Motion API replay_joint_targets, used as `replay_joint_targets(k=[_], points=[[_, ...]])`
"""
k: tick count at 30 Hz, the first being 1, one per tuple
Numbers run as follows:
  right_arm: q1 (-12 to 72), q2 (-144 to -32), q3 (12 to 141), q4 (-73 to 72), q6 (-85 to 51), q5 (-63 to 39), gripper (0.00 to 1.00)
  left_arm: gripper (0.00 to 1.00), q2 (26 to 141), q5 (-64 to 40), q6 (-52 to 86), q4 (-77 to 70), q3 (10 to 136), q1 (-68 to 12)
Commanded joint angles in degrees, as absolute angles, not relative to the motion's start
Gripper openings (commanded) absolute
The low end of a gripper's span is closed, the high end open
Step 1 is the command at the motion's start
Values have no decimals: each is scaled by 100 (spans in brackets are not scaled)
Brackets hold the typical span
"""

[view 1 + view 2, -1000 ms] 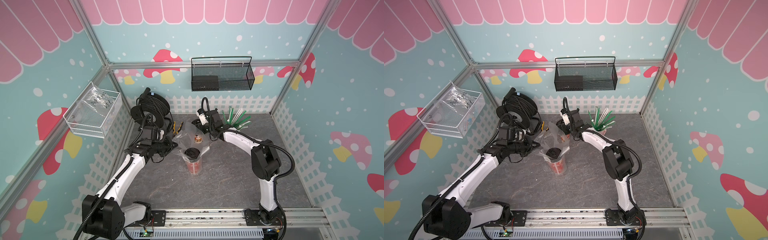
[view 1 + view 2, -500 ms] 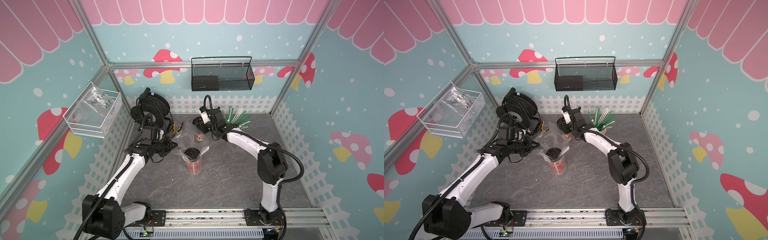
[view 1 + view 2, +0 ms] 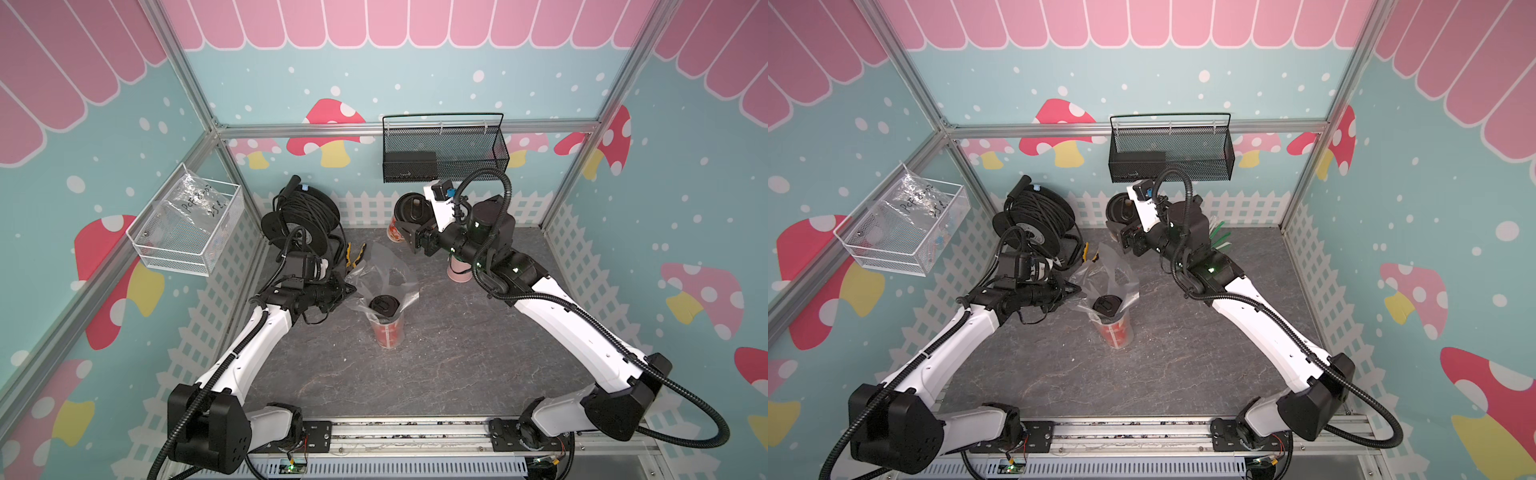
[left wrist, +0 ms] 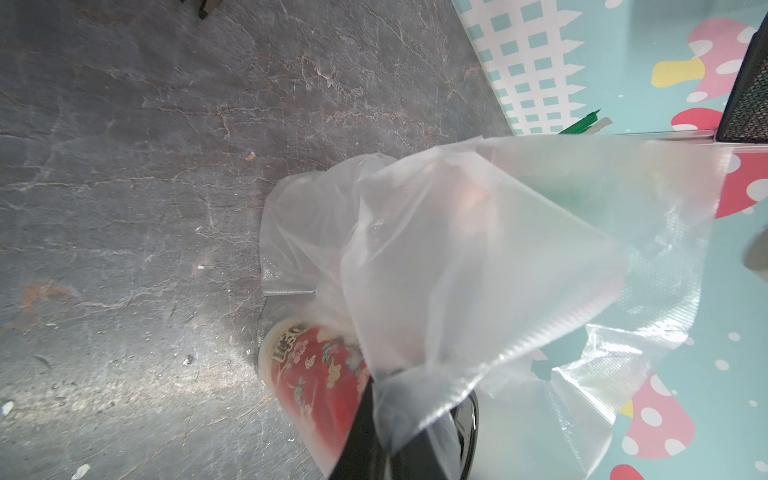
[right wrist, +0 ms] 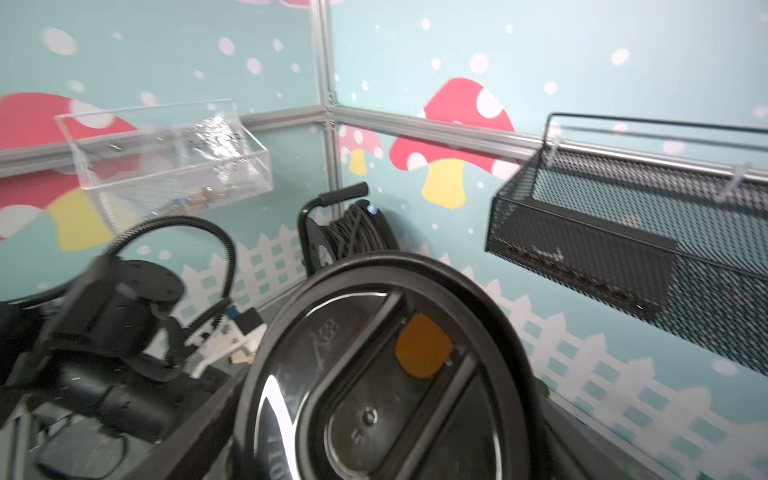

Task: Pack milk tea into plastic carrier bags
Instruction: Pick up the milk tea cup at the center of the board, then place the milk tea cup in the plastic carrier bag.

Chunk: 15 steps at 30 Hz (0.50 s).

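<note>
Left gripper (image 3: 348, 291) pinched tight on the rim of the clear bag (image 3: 388, 270), holding the bag mouth up over mid table (image 3: 436, 374). Red cup (image 3: 388, 330) upright inside the bag, mid table, lid on. Bag film drapes over it in left wrist view. Right gripper (image 3: 407, 237) jaws spread wide and clamped on the side of the white-and-red cup (image 3: 409, 210), which is tilted and held up in the air towards the table's back edge, near the pink straw pot (image 3: 457, 272). Its black lid (image 5: 386, 374) fills right wrist view

A mostly red tall paper cup (image 3: 388, 326), black-lidded, stands upright inside the crinkly transparent plastic bag (image 3: 386, 270) mid-desk (image 3: 436, 357). The white-and-red paper cup (image 3: 405, 218), black-lidded, hangs tilted, raised near the back.
</note>
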<state>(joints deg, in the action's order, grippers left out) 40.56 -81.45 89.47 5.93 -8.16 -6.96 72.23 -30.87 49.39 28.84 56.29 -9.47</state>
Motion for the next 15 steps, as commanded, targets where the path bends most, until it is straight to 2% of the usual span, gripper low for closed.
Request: replay_joint_targets(k=[1,5,9,15], points=[[4275,-8172,8879,499,-657,-971,81,8,7248,-3151,5025,2744,5797,-907],[4503,-8305,8791,278,-881,-1460,80,8,7225,-3137,5054,2707,5775,-913],[4587,-8548,8566,181,-1057,-1533,80,7,7215,-3146,5067,2703,5764,-915],[4588,-8734,8146,158,-1143,-1193,80,6,7231,-3162,5107,2648,5739,-910]])
